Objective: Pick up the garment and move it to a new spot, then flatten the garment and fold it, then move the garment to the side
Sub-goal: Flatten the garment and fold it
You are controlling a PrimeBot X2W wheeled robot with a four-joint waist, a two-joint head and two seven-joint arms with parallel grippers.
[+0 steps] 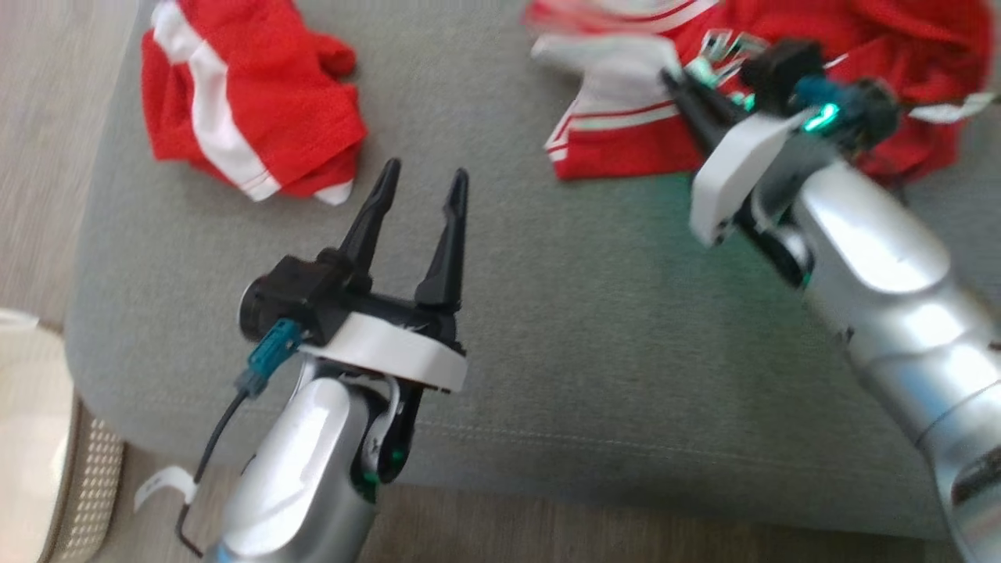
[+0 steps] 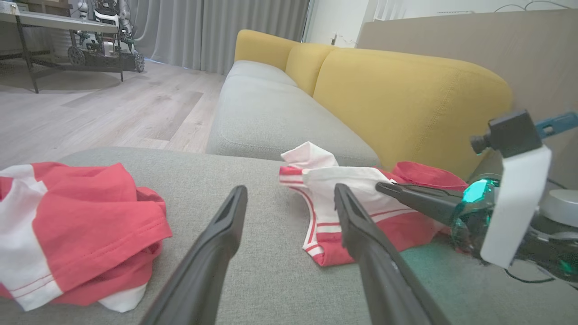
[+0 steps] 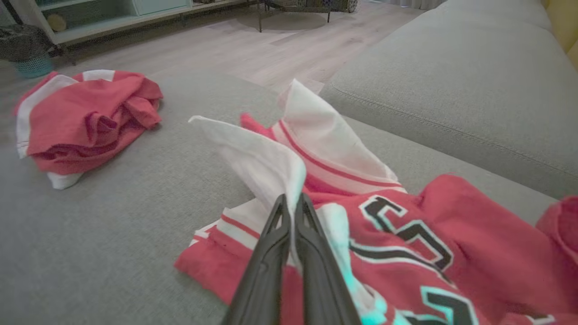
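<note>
On a wide grey upholstered seat [image 1: 547,313], in a living room with a pale wood-plank floor [image 2: 113,108], a robot's two arms reach over red-and-white clothing. Mustard-yellow back cushions [image 2: 397,99] stand along one side of the seat, and grey curtains [image 2: 216,31] hang beyond the floor, near a table [image 2: 58,20].

The garment [image 1: 626,148] being handled is a red sports jersey with white panels, thin red stripes and dark outlined numerals. It lies crumpled at the far right of the seat as the head camera sees it, close to the yellow cushions. Its long axis runs roughly side to side across that view, with the white striped end pointing toward the middle of the seat and the red bulk trailing off to the right. A white flap at that end stands up off the cushion.

The right gripper [image 3: 293,198] has its two dark fingers pressed together on that white flap, pinching the cloth between them. The left gripper [image 1: 426,170] hovers above bare cushion nearer the robot, fingers spread wide, well apart from the jersey. A second red-and-white garment [image 1: 242,102] sits bunched at the far left of the seat.
</note>
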